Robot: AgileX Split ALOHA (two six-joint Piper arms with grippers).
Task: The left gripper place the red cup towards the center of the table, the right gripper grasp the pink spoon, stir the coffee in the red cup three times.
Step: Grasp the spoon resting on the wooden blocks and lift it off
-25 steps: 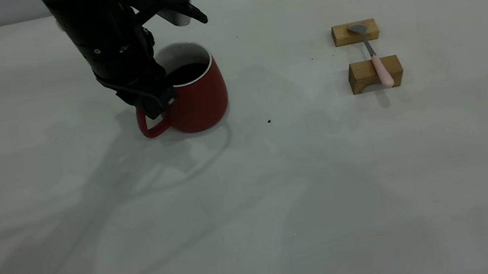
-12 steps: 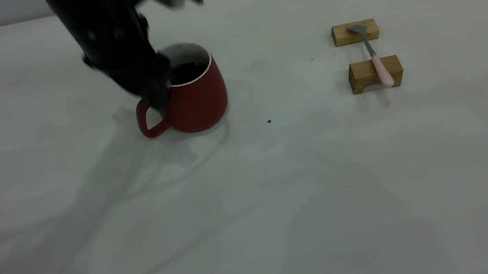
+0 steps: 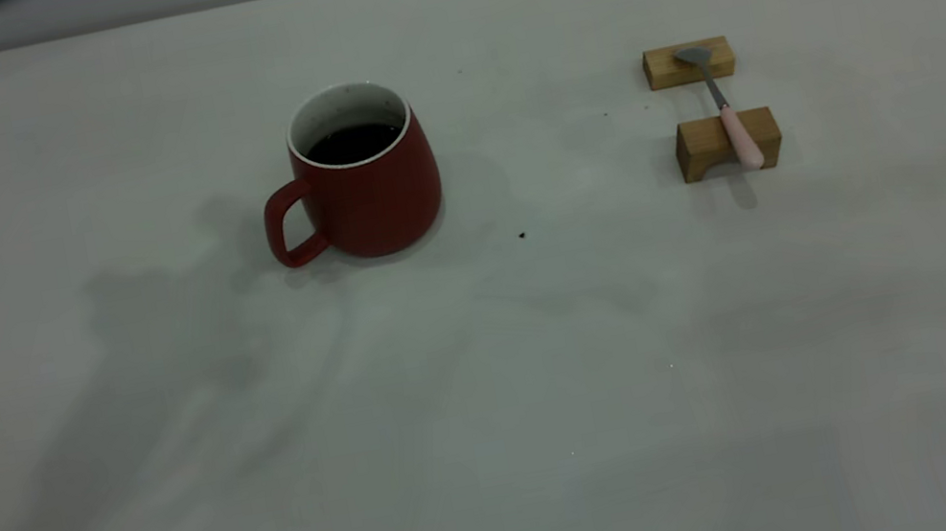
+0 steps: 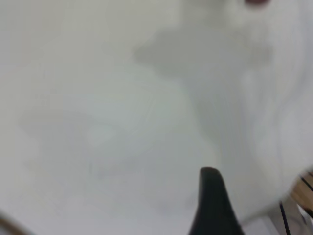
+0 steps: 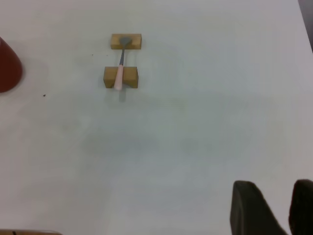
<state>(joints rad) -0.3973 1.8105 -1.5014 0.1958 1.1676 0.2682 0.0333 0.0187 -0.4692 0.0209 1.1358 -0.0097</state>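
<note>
While no writing shows, red cup (image 3: 366,182) holds coffee (image 3: 354,142), right gripper (image 5: 274,208) slightly spread, left gripper almost fully open.

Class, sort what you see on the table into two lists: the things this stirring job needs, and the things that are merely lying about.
Needed for the job:
- red cup, standing upright
- coffee inside it
- pink spoon, resting across the blocks
- right gripper, well away from the spoon

Just lying about:
- two wooden blocks, serving only as the spoon's rest
- dark speck on the table
</note>
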